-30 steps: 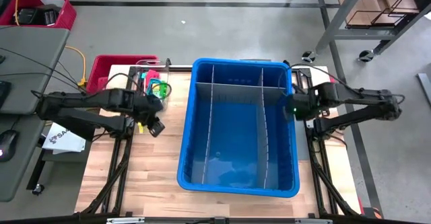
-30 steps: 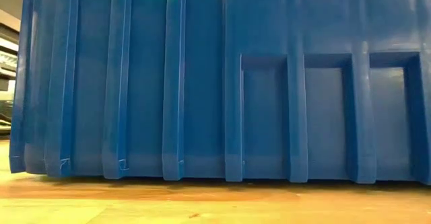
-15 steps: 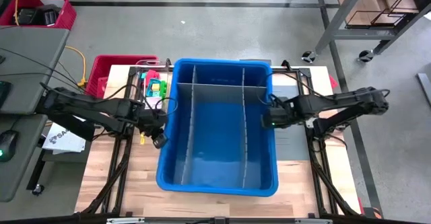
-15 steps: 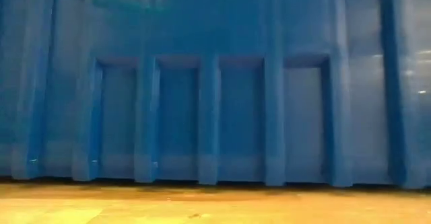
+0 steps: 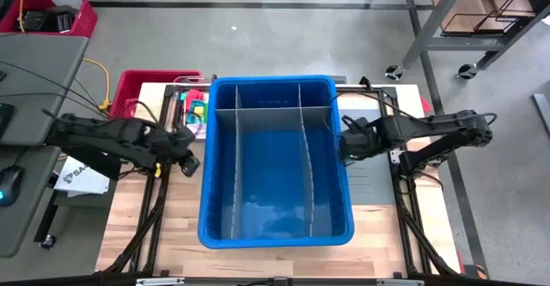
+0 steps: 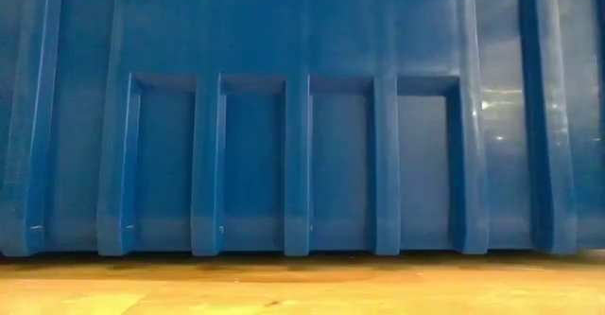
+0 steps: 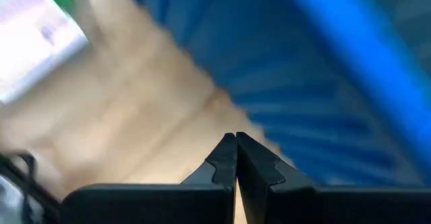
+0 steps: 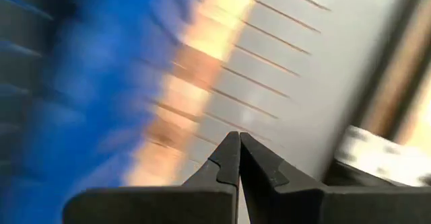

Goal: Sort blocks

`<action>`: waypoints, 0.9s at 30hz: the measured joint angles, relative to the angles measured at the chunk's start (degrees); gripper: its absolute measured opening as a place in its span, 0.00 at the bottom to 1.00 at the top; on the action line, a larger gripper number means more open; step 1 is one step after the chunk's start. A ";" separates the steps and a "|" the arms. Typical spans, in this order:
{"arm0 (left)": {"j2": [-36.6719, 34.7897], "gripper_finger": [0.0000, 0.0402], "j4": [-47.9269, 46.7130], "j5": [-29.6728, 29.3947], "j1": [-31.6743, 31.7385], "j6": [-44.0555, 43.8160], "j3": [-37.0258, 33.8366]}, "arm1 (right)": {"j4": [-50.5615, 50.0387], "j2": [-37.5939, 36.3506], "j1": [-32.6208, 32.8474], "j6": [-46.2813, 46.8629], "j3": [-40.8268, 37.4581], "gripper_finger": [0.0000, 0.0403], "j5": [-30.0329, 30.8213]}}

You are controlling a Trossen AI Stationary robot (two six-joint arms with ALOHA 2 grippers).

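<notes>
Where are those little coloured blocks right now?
From above, the blocks sit in a clear container at the table's far left, squeezed between the big blue bin and a red basket, just beyond the left claw.

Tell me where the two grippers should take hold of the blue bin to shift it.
Take the blue bin by its long side rims, one gripper per side: the left gripper and right gripper already flank it, both shut. The walls are tall and ribbed; the rim is probably the only graspable edge.

Two black jointed arms (image 5: pixel 103 134) trailing black cables, pointed black fingertips (image 7: pixel 225 158).
</notes>
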 joint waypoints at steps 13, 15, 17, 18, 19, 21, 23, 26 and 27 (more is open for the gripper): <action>-3.35 0.00 20.38 -15.70 0.02 18.91 8.61 | 13.19 -2.54 0.10 -38.04 -27.00 0.00 -7.94; -3.32 0.00 23.73 -16.04 0.02 21.33 9.76 | 15.91 -1.89 0.10 -42.23 -31.09 0.00 -8.00; -3.29 0.00 26.10 -16.73 0.01 22.58 10.90 | 18.58 -2.32 0.06 -42.90 -34.32 0.00 -8.39; -3.29 0.00 26.92 -16.95 0.02 22.91 11.42 | 18.61 -2.19 -0.29 -42.00 -35.44 0.00 -9.68; -3.28 0.00 27.51 -17.30 0.02 23.02 12.06 | 19.97 -2.04 -0.42 -40.10 -36.21 0.00 -10.35; -3.07 0.00 28.17 -19.01 0.02 23.06 12.86 | 25.47 -2.05 -0.12 -35.05 -37.69 0.00 -10.96; -3.11 0.00 28.82 -20.79 0.01 23.09 13.55 | 26.22 -1.66 0.13 -28.60 -39.54 0.00 -12.87; -3.02 0.00 29.67 -23.28 0.02 23.34 14.31 | 32.20 -1.73 1.84 -21.36 -41.35 0.00 -14.20; -3.01 0.00 30.45 -23.91 0.02 23.36 14.33 | 33.63 -1.64 2.73 -19.76 -42.02 0.00 -14.97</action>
